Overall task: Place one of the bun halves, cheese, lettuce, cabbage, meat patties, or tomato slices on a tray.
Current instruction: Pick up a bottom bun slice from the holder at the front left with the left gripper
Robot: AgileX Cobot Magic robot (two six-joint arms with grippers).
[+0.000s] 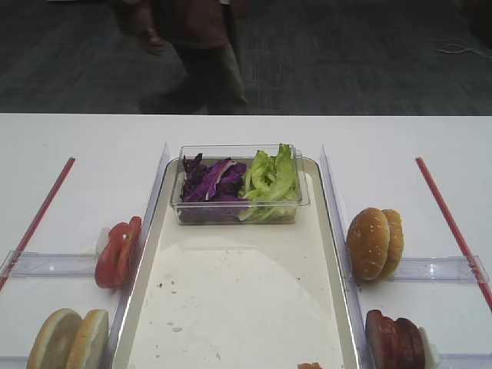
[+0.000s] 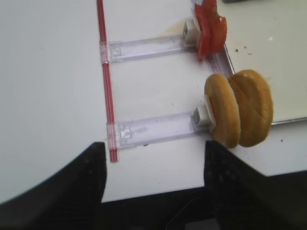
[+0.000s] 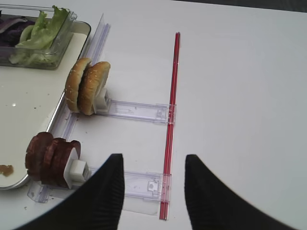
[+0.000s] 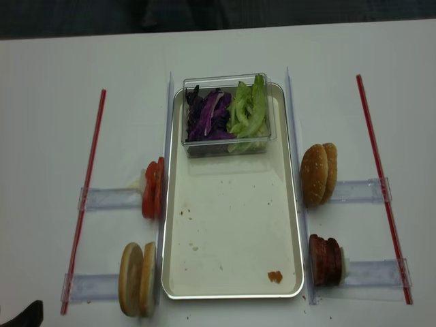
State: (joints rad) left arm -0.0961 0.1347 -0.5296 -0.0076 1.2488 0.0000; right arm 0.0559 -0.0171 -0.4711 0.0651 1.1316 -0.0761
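The metal tray [image 4: 231,231] lies mid-table with a bare, crumb-flecked floor. At its far end, lettuce [image 4: 248,112] and purple cabbage [image 4: 206,116] fill a tub. Left of the tray, tomato slices [image 4: 152,189] and pale bun halves [image 4: 137,279] stand on edge. Sesame bun halves [image 4: 318,174] and meat patties [image 4: 325,259] stand to its right. My left gripper [image 2: 153,153] is open and empty over the table's front edge, its right finger well clear of the pale bun halves [image 2: 238,115]. The right gripper [image 3: 153,160] is open and empty, held well clear of the patties [image 3: 50,158]. Cheese is out of view.
The clear plastic tub [image 1: 238,211] sits on the tray's far end. Clear rails [image 4: 109,199] hold the stacks, and red strips [image 4: 85,197] run down both sides. An orange scrap [image 4: 274,276] lies on the tray floor. A person [image 1: 200,54] stands beyond the table.
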